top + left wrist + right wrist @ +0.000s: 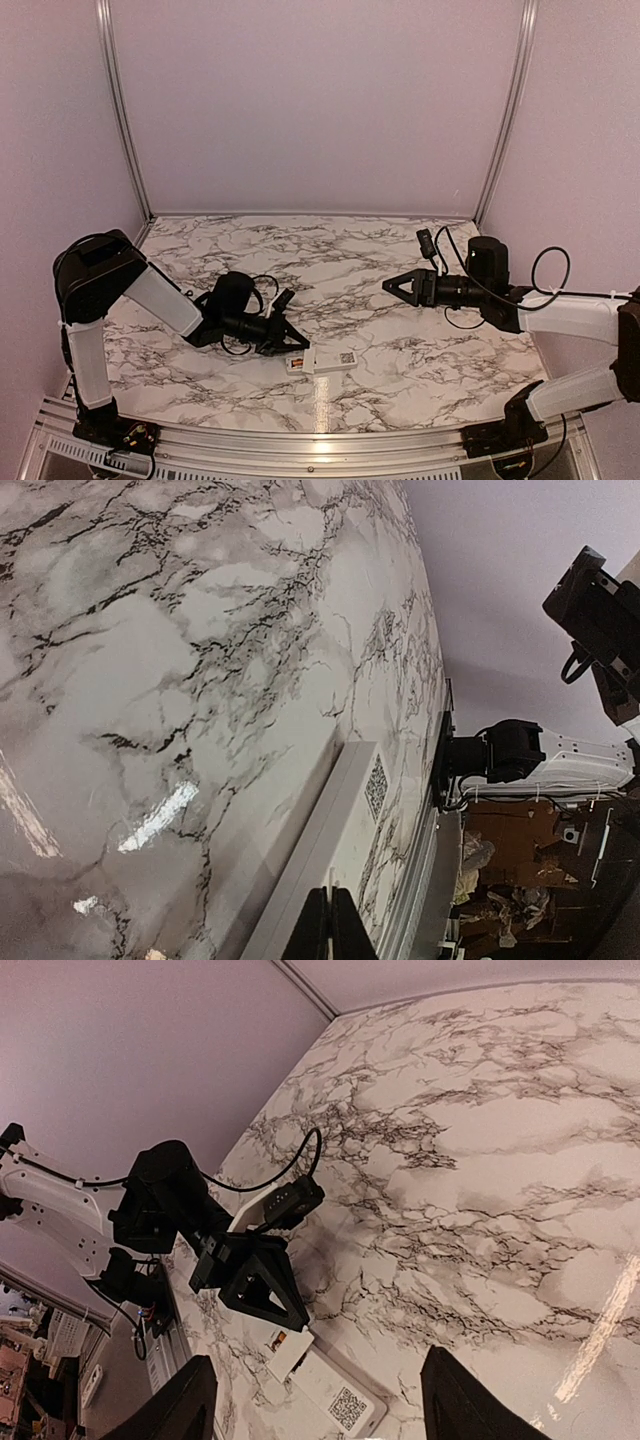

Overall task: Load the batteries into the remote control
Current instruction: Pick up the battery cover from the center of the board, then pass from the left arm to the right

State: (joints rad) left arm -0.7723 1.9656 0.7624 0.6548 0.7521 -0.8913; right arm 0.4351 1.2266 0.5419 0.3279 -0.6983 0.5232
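lying on marble tbl (420, 335): remote control (325, 361) | lilac walls (320, 100) | l claw (299, 347) clenched | r claw (388, 286) released

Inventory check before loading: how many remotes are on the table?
1. The remote lies on the marble table near its front edge, at the tip of the left pincer. No other shows.

The table (420, 310) has a white marble-pattern top with dark grey veins, glossy by the near edge. The remote control (325, 361) lies flat on it, close to that edge and a little left of the middle, with a small QR label (347, 357) facing up.
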